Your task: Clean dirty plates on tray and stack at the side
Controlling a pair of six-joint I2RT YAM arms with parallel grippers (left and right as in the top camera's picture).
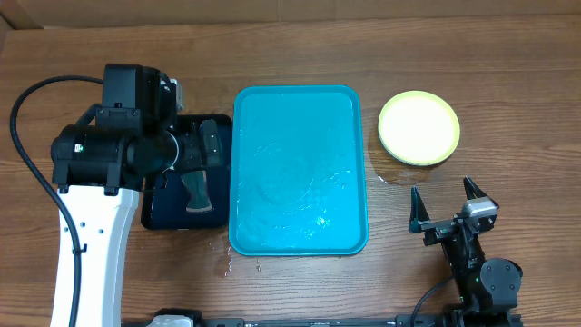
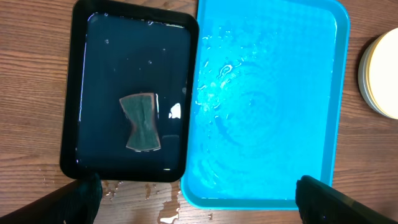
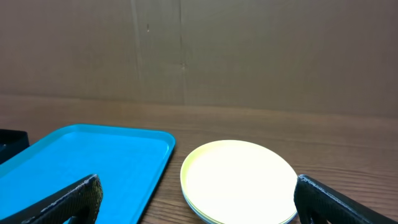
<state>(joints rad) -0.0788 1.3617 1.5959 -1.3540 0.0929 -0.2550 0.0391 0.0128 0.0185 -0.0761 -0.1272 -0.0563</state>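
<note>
The plates stand in one stack on the bare wood, right of the tray, with a pale lime-green one with a whitish centre on top. The stack also shows in the right wrist view and at the left wrist view's right edge. The turquoise tray holds only a film of water. My left gripper hangs open above the dark tray, fingers wide apart and empty. My right gripper is open near the table's front, just short of the plates, nothing between its fingers.
A narrow navy-black tray with water and a grey-green sponge lies against the turquoise tray's left side. Water drops sit on the wood at the trays' front edge and beside the plates. A brown cardboard wall backs the table.
</note>
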